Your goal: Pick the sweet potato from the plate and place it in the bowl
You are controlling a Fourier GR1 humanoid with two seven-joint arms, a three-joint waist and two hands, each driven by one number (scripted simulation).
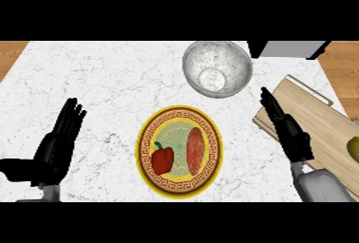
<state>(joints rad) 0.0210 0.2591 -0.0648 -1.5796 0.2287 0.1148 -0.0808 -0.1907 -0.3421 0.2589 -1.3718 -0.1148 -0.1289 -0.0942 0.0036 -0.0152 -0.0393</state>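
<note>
Orange-red sweet potato (194, 150) lies on the plate (180, 113), right of a red pepper (163, 160). Grey bowl (217, 68) stands beyond the plate. Left hand (60, 142) and right hand (285, 126) flank the plate, fingers straight, holding nothing.

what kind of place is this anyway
Most likely a kitchen counter: a white marbled counter top carries a patterned plate with a sweet potato and a red pepper, a grey bowl and a wooden cutting board.
</note>
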